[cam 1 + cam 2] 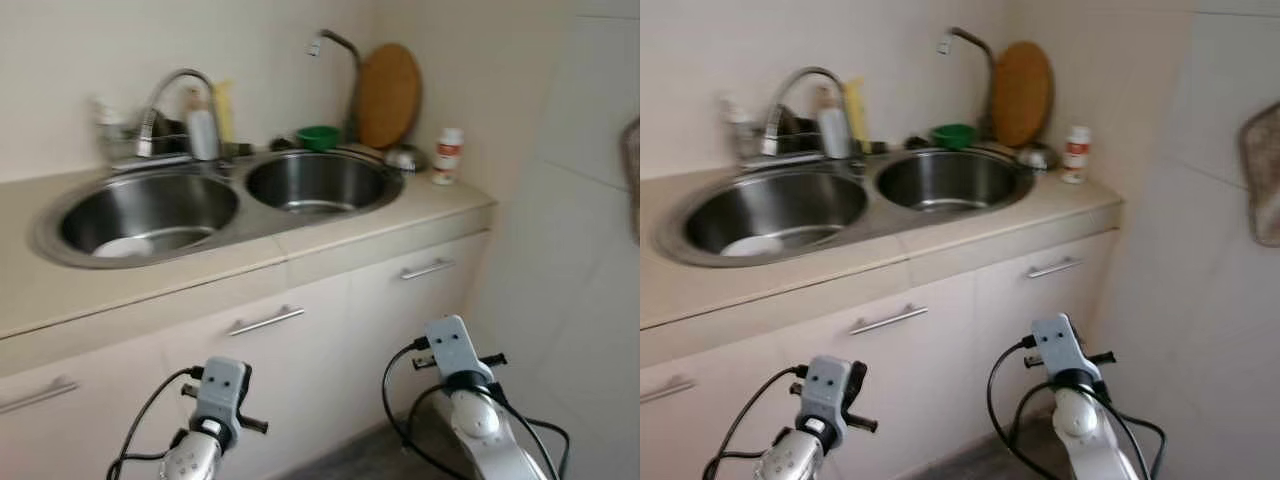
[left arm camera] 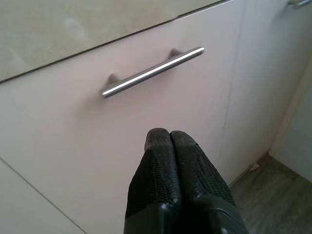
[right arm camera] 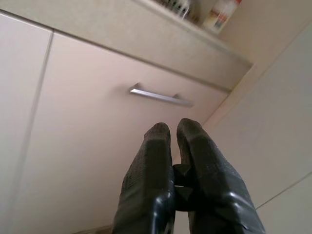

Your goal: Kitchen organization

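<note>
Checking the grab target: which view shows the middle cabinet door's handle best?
The left wrist view: the middle handle sits close and sharp, just beyond the left gripper. Both eye views show it small and distant.

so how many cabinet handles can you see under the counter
3. One handle at the far left, cut off by the frame edge; a middle handle below the sink's divide; a right handle near the counter's end. More may lie beyond the frame.
</note>
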